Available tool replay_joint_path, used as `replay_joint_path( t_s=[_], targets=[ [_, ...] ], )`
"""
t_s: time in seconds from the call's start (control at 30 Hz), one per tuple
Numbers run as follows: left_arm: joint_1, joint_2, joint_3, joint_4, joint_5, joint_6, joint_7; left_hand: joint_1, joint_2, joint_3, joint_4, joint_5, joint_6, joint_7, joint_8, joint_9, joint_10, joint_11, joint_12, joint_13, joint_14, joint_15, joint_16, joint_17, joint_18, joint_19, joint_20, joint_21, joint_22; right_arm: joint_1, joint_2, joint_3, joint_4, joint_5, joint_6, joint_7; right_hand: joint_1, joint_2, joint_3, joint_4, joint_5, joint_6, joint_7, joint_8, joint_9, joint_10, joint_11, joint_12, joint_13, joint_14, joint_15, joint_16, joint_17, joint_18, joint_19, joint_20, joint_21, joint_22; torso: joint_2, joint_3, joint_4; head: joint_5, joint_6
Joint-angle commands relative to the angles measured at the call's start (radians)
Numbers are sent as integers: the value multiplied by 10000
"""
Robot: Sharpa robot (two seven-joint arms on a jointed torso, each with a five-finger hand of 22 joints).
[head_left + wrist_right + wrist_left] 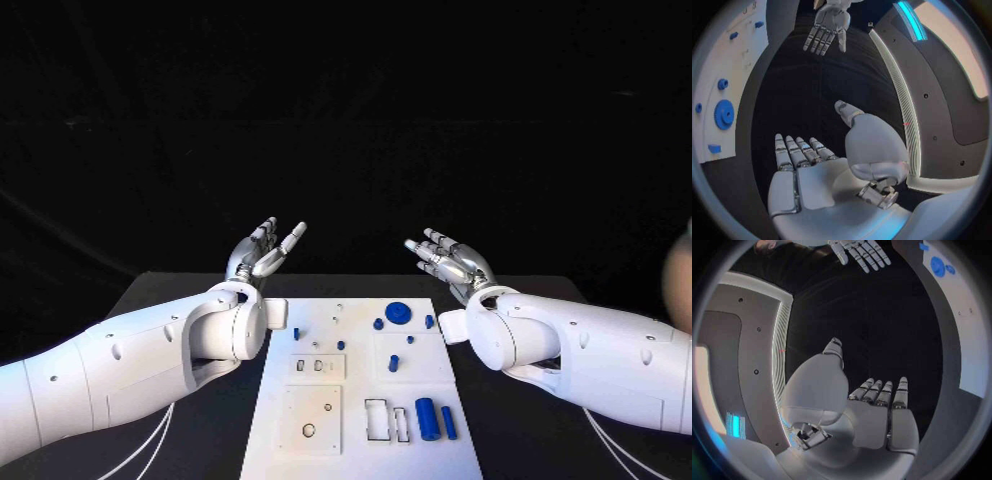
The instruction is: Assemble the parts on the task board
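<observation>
The white task board [289,440] lies in the middle of the black table, running toward me. Blue parts rest on it: a round gear [398,310], small pegs [378,324], a thick cylinder [427,417] and a slimmer bar [449,422] near the front right. My left hand [267,247] is raised above the board's far left corner, fingers apart, holding nothing. My right hand [450,260] hovers above the far right corner, fingers spread and empty. The left wrist view shows the left hand [876,410] with the right hand [859,252] beyond it; the right wrist view shows the right hand [807,165], the left hand [828,27] and the gear [723,108].
Empty slots and recessed plates [315,367] mark the board's left and centre. Black table [202,440] lies on both sides of the board. Thin white cables [152,445] trail under each arm near the front.
</observation>
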Motion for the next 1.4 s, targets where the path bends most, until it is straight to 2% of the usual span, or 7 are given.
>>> replay_joint_path(
  t_s=[0.03,0.23,0.27,0.5,0.77,1.17,1.4],
  targets=[
    [21,26,7,2,-50,600,-10,738,160,1,119,574,651,696,211,136,365,362,125,68,449,255,153,108,403,254,221,211,123,145,41,-117,-149,-781,1866,-818,1364,-170,545,-794,-5,2111,1695,658,426,2340,34,436,216,2424,20,680,467,278,1875,37,853,455,3,0,0,1,0],
    [21,26,7,2,-50,600,-10,1205,468,-230,72,790,2514,1062,977,566,2457,756,410,269,2561,521,852,521,572,1680,350,1087,576,280,63,-243,-271,-929,2302,-1021,1847,-344,621,-1340,175,4326,1642,1412,848,5064,-148,907,368,4767,-244,1260,834,517,4020,15,1736,850,3,0,0,1,0],
    [58,-441,8,418,-160,1038,11,1311,514,-282,61,791,2942,1152,1182,669,3078,829,509,319,3071,612,1030,608,506,2040,359,1289,661,459,103,-242,-615,-3612,1073,-594,1918,-369,635,-1438,195,4812,1615,1585,940,5579,-193,983,391,5236,-295,1361,902,575,4403,3,1875,901,274,4,-33,39,-192],
    [103,-737,12,791,-330,1323,35,2117,698,-571,-39,746,6093,1241,2690,1470,7625,934,1286,602,7315,517,2474,1420,611,5191,283,2759,1145,766,10,-237,-689,-6080,863,-1131,2071,-531,927,-1999,352,6729,1151,2253,1392,7827,-695,1169,457,7237,-832,1737,1238,1067,5640,-33,2134,865,592,47,13,-20,-191],
    [127,-1298,179,1470,-882,1859,-203,2902,773,-712,-46,694,7013,837,2897,1837,9114,631,1127,600,8790,130,2647,2017,682,6615,-31,2821,920,1071,-197,-227,-498,-9195,1193,-2556,1982,-691,1110,-2180,202,7163,973,2303,1593,8462,-884,974,467,7989,-1049,1803,1469,1148,6241,-151,2157,797,1010,36,85,-128,-122],
    [221,-1984,251,2711,-848,2414,-567,2970,790,-1038,117,700,7490,629,2831,2088,10014,358,930,656,9690,-183,2806,2684,666,7505,-343,2952,851,1300,-262,-188,54,-13486,2458,-4365,1594,-1354,1216,-2000,-192,7692,427,2283,2270,10333,-1648,695,841,11480,-2266,3789,4092,1121,9249,-1447,4195,1841,1526,-2,246,-274,-180],
    [235,-2197,256,3206,-717,2523,-585,2935,809,-1135,104,695,7446,656,2757,2122,9985,390,805,642,9546,-152,2692,2781,651,7589,-337,2961,840,1304,-35,-186,42,-14588,2848,-4815,1485,-1552,1033,-1724,-385,7691,338,2106,2590,10206,-1745,471,1214,12303,-2467,5574,5916,1091,9848,-1705,5548,2810,1740,-23,356,-339,-235]
  ],
)
